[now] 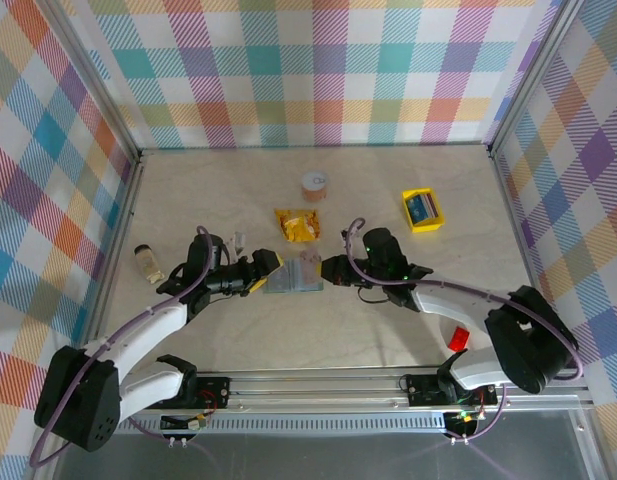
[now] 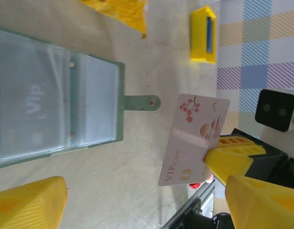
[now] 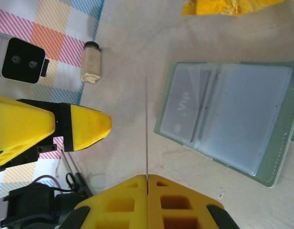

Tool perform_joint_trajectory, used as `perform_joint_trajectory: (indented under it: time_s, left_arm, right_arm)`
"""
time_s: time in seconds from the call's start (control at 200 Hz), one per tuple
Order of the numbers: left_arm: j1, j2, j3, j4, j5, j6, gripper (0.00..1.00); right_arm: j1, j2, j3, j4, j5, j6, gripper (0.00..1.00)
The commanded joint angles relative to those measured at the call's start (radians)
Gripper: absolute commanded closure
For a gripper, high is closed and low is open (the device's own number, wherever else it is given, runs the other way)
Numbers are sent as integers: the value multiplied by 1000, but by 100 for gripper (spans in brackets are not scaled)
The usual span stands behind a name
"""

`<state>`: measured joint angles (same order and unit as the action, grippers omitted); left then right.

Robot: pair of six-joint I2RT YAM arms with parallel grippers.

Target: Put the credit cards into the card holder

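**A:** Step in hand?

**B:** Insertion. The right fingers (image 3: 127, 187) pinched a pink card (image 2: 192, 138), held roughly upright over the tabletop (image 2: 137, 157). It was above the right part of the open card holder (image 3: 242, 114), not touching it. The left fingers (image 2: 30, 202) stood spread and empty on the holder's other side.

**A:** Holder?

**B:** It lay flat, clear sleeves up, one already showing a card inside. What looked like more cards sat in the yellow tray (image 1: 424, 229), well apart.

**A:** Next move?

**B:** Judged: tilt the card flat, line its edge up with a free sleeve mouth, and slide it in. The left fingers probably needed to pin the holder.
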<state>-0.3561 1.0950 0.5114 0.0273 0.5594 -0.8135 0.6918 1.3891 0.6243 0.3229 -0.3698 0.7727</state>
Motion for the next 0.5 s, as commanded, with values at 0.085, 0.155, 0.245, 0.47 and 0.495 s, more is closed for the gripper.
perform_joint_trajectory:
  time_s: [0.085, 0.155, 0.245, 0.47, 0.495]
  left_arm:
    - [47, 85, -17, 37, 50, 72, 21]
    - [69, 108, -25, 45, 60, 84, 23]
    - [90, 129, -37, 50, 67, 95, 26]
    - [97, 189, -77, 145, 78, 109, 41]
    - [97, 199, -77, 159, 83, 109, 43]
  right_arm:
    - [30, 91, -7, 147, 86, 0, 100]
    - [38, 130, 9, 165, 86, -4, 100]
    - [59, 175, 40, 165, 114, -27, 100]
    - [91, 265, 50, 256, 185, -10, 100]
    - [90, 272, 53, 263, 183, -5, 100]
